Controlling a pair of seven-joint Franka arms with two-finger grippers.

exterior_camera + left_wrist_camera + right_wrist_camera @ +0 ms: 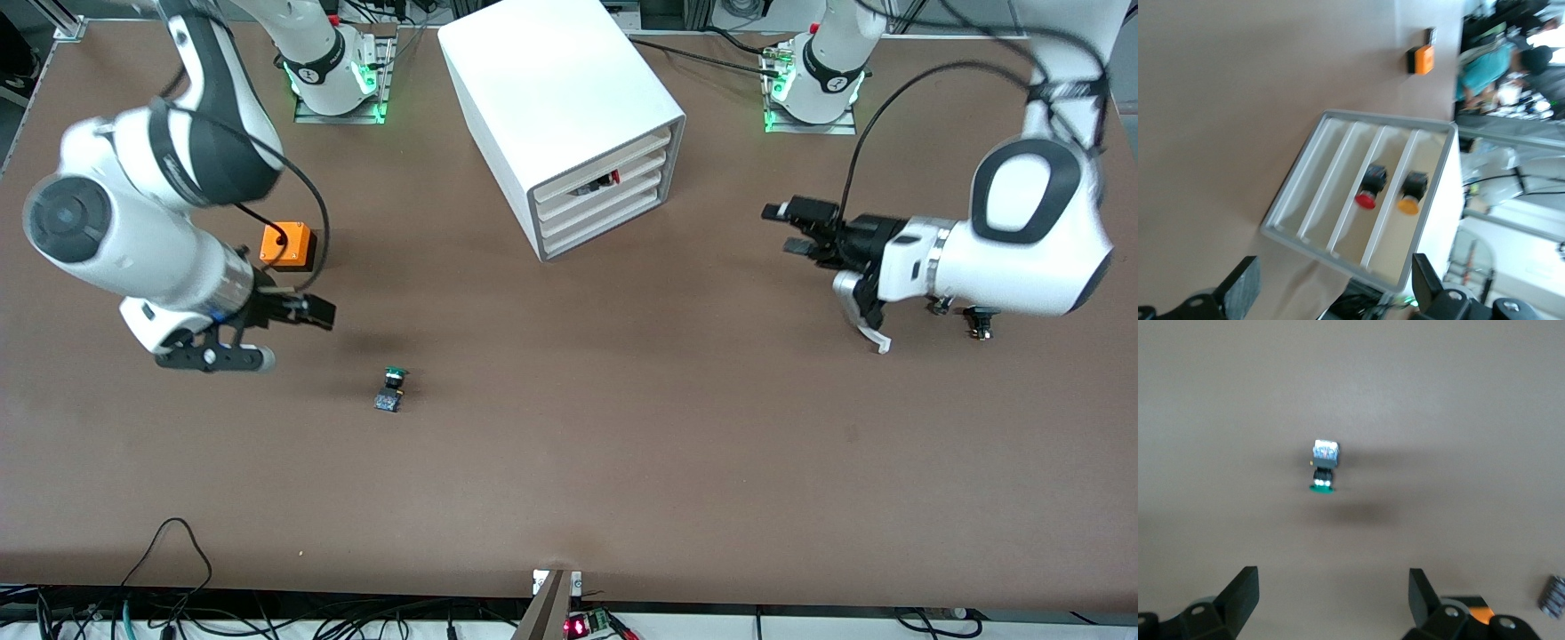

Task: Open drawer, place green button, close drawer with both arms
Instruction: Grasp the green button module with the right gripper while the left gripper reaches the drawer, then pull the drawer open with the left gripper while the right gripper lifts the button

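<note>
The button (pixel 391 389), with a green cap, black body and blue base, lies on its side on the brown table; it also shows in the right wrist view (pixel 1323 468). My right gripper (pixel 284 334) is open and empty over the table between the orange cube and the button, and its view (pixel 1333 600) shows the button ahead of the spread fingers. The white cabinet (pixel 560 98) stands mid-table near the bases. The drawer (pixel 601 209), its third front down, is level with the others (pixel 1341 187). My left gripper (pixel 788 229) is open and empty, level with the cabinet's fronts and apart from them (pixel 1331 293).
An orange cube (pixel 287 245) with a hole sits near my right gripper and also shows in the left wrist view (pixel 1421 59). A red part (pixel 1367 198) and a yellow part (pixel 1409 203) lie in the upper fronts. A small dark part (pixel 980 322) lies under the left arm.
</note>
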